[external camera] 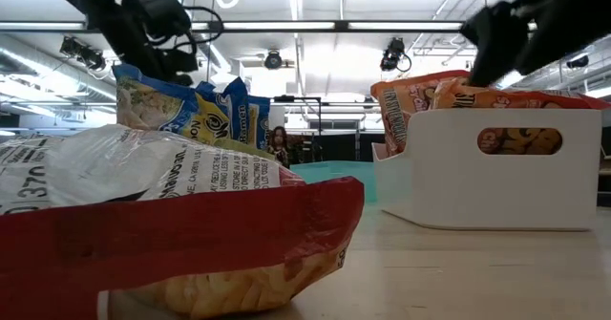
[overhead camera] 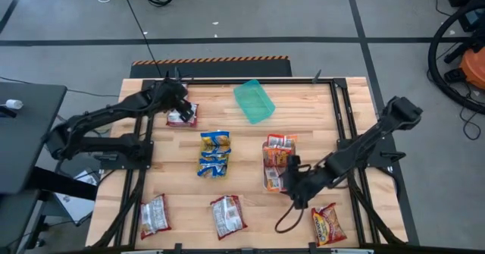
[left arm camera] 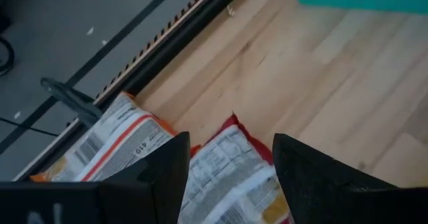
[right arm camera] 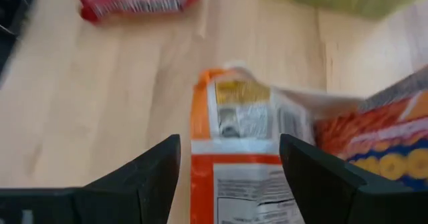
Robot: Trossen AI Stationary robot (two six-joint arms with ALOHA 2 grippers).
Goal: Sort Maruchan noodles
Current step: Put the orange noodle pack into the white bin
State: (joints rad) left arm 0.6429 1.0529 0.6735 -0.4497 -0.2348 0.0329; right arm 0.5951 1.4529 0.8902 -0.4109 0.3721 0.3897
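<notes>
**Right gripper over the white tray, left gripper over the far-left packets**

Nearest the front edge of the light wooden table [overhead camera: 250,152] lie three loose packets, none near a gripper: two silvery-white crinkly packets with dark red ends [overhead camera: 154,213] and [overhead camera: 227,215], and one orange-red packet [overhead camera: 327,224] at the front right.

Next, approx. mid-table on the right, is the white plastic tray [overhead camera: 267,180] with orange-red flat packets [overhead camera: 279,152] standing in it. The right gripper [overhead camera: 297,187] hangs just beside the tray's near end. In its wrist view the fingers [right arm camera: 144,177] are wide apart with nothing clamped, and an orange-and-white packet [right arm camera: 241,150] lies right below and between them, its long axis running along the gripper's forward direction. So the fingers straddle the short width; I judge a straight descent would take it.

Mid-table are the stacked blue-and-yellow packets [overhead camera: 214,154]; whether a tray is under them I cannot tell.

Farthest, the left gripper [overhead camera: 179,102] is over a silver-and-red packet [overhead camera: 183,115] at the far-left side. Its fingers [left arm camera: 167,174] are also open and empty; the packet [left arm camera: 231,164] lies between them, w/ another one [left arm camera: 107,140] beside it. The left arm is clearly nearer to these. A green plastic tray [overhead camera: 253,101] stands tilted at the far middle.
</notes>
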